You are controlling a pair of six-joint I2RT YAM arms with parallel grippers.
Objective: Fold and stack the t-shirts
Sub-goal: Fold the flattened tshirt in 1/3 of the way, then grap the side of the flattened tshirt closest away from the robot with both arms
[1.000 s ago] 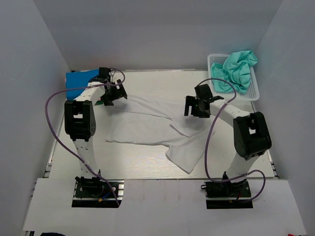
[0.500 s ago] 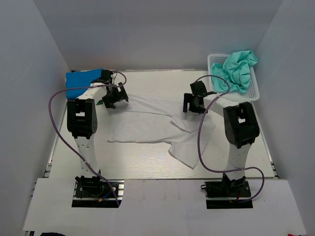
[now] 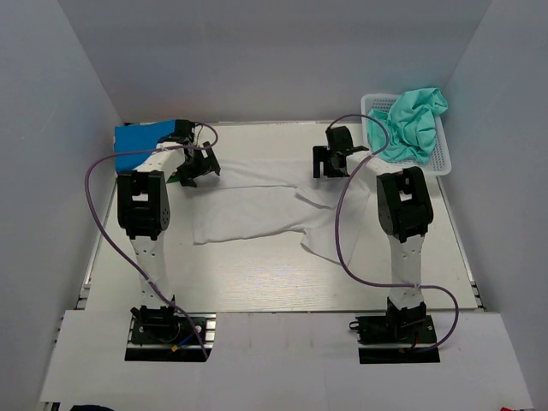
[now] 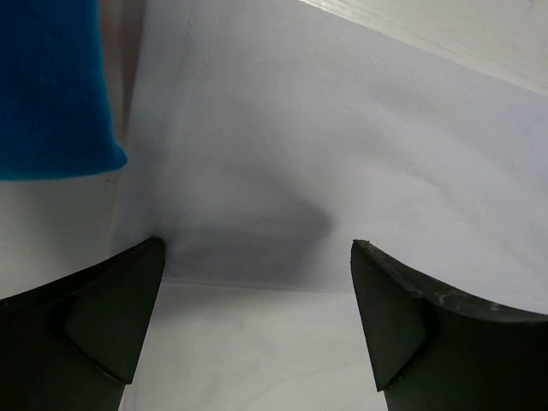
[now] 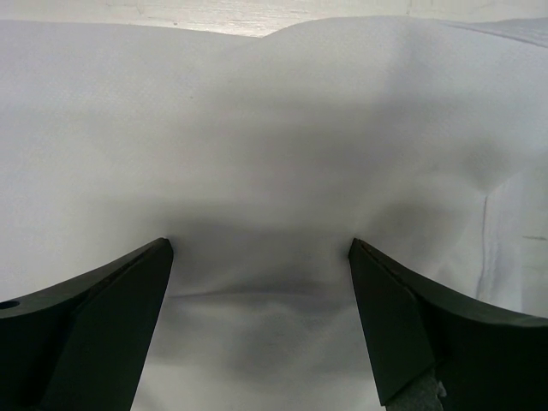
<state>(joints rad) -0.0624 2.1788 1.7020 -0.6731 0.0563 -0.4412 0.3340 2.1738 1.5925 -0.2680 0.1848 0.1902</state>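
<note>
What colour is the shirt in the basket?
That shirt is teal-green, best seen from the top view.

Count three t-shirts in view: one white t-shirt (image 3: 257,214), one teal-green t-shirt (image 3: 415,120) and one blue t-shirt (image 3: 141,139). You have one basket (image 3: 432,163) and one table (image 3: 257,282). You have two arms, the left arm (image 3: 141,210) and the right arm (image 3: 407,210), and two grippers, one per arm: the left gripper (image 4: 257,265) and the right gripper (image 5: 261,257).
</note>
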